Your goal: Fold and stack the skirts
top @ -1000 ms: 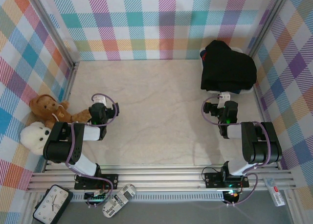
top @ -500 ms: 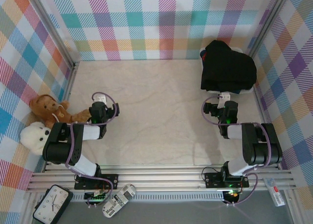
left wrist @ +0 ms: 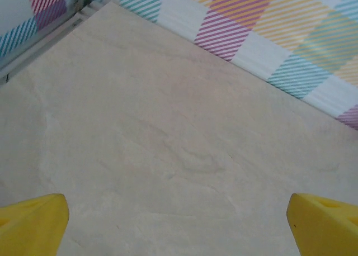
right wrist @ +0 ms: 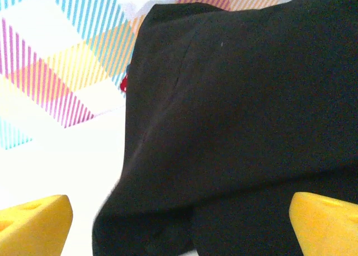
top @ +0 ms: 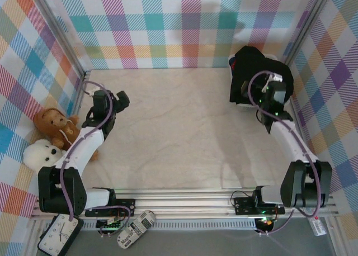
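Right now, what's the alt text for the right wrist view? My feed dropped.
A black skirt spans the centre and right of the frame, with a red sliver at its left edge. The right gripper is open before it, yellow fingertips wide apart; plaid wall upper left.

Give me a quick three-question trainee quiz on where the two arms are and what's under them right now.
1. True or false: the right pincer hangs over the black skirt.
2. What lies under the left pincer? A bare table, B a teddy bear, C the black skirt.
3. Fill in: both pincers stand ___.
Key: 1 true; 2 A; 3 open.
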Action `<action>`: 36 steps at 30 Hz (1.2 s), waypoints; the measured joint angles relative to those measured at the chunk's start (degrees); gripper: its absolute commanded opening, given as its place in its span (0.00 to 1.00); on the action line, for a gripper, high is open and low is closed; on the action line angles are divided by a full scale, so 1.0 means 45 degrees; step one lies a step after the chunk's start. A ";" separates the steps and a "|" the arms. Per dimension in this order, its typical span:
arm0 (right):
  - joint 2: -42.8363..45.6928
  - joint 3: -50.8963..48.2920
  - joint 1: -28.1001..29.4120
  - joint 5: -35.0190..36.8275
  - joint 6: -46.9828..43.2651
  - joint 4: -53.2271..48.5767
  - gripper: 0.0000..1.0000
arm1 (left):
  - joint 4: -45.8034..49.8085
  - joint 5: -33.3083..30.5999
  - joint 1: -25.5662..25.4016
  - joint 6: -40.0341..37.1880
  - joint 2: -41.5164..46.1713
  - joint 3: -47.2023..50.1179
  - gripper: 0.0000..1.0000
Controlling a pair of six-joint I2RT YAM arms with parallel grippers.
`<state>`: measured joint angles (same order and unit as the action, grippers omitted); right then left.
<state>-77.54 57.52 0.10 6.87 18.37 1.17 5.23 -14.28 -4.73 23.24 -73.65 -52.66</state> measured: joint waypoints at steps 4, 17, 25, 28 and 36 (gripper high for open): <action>-0.2118 0.3196 0.0000 0.0170 0.0209 -0.2846 0.99 | 0.2103 -0.0053 0.0000 0.1418 0.0000 -0.0967 1.00; -0.7480 0.9457 0.0073 0.1894 -0.0403 -0.9024 0.26 | 0.4677 0.0301 0.0005 0.2647 0.0185 -0.1010 1.00; -0.6591 0.9612 0.1205 0.1739 -0.0355 -0.9607 0.00 | 0.4813 0.1064 0.0005 0.2657 0.0578 -0.1005 1.00; -0.5731 0.9330 0.1899 0.1205 -0.0165 -0.9442 0.00 | 0.4823 0.1389 0.0005 0.2686 0.0646 -0.1005 1.00; -0.4401 0.7757 0.4847 -0.0481 0.1190 -0.7329 0.00 | 0.4857 0.2215 0.0005 0.2885 0.1001 -0.1025 1.00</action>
<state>-97.34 92.42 21.91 4.71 23.73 -31.81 27.09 -4.32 -4.71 36.23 -69.14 -57.28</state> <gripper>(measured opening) 0.055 0.998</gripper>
